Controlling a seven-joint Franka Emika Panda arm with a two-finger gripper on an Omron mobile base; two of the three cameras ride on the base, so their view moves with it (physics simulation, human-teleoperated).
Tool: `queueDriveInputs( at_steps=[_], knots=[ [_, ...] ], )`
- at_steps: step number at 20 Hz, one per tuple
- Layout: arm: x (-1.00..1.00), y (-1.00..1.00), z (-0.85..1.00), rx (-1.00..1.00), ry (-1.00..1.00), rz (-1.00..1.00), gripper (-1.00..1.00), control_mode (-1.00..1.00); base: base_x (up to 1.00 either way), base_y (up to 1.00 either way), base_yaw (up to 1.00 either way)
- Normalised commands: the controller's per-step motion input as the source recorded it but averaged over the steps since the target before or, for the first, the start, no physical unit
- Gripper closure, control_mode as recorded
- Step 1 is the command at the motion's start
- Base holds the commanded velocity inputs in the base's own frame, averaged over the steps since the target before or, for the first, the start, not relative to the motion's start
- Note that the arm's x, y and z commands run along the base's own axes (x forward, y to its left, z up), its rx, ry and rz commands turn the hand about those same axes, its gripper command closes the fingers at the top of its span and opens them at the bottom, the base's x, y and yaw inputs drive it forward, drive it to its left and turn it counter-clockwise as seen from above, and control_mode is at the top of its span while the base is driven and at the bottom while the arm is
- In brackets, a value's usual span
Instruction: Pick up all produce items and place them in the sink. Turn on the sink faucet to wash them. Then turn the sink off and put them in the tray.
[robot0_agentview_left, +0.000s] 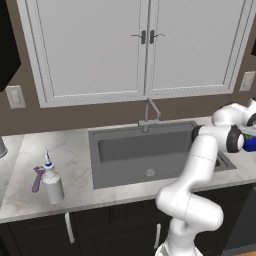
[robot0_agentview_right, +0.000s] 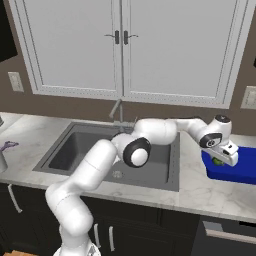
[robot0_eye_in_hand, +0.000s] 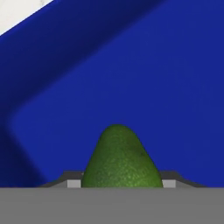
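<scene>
Green fruit (robot0_eye_in_hand: 121, 157) | clamped between fingers (robot0_eye_in_hand: 169, 183) | over blue tray (robot0_eye_in_hand: 144, 65) | no legible writing

White arm (robot0_agentview_left: 200, 165) reaches right across the sink (robot0_agentview_left: 150, 150).

A white spray bottle (robot0_agentview_left: 52, 182) is standing on my marble counter (robot0_agentview_left: 75, 155), just beside a purple tool (robot0_agentview_left: 37, 178). White cabinet doors (robot0_agentview_left: 142, 45) are hanging above.
</scene>
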Motion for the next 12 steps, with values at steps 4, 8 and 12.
queueDriveInputs(
  at_steps=[4, 8, 12],
  knots=[
    [0.14, -0.27, -0.08, 0.03, 0.0, 0.0, 1.0, -1.0, 0.0, 0.0, 0.0],
    [0.11, -0.2, -0.11, 0.02, 0.0, 0.0, 1.0, -1.0, 0.0, 0.0, 0.0],
    [0.11, -0.16, -0.11, 0.01, 0.0, 0.0, -1.0, -1.0, 0.0, 0.0, 0.0]
  ],
)
